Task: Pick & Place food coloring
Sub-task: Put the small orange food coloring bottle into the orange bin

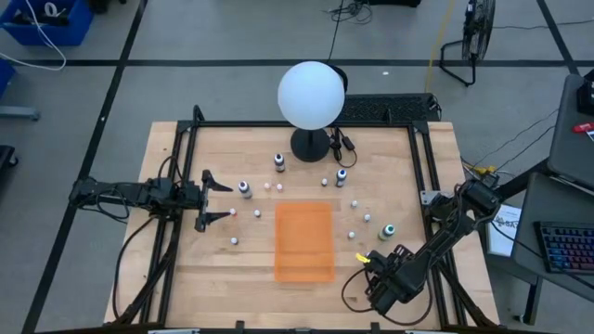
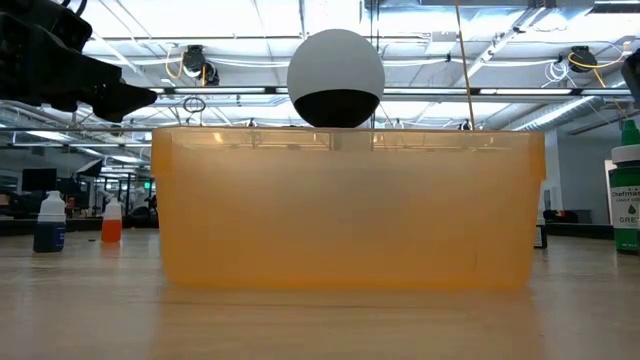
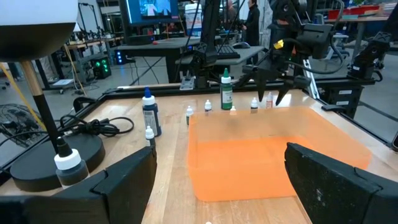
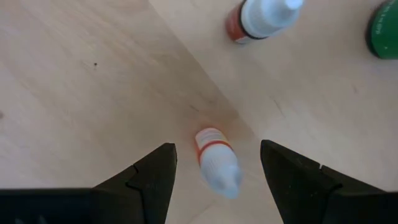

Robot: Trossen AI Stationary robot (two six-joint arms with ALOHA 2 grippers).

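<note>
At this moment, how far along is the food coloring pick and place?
Nothing looks done: the orange bin holds no bottles, and they stand scattered across the table. In hand: the right pincer is open, poised over a small bottle. The left pincer waits open. Every bottle is left.

We see bright, even overhead light, ceiling strip lamps (image 2: 250, 62) glaring in our low view, soft shadows on the table (image 1: 186, 278), near fingers (image 3: 336, 180) blurred.
</note>
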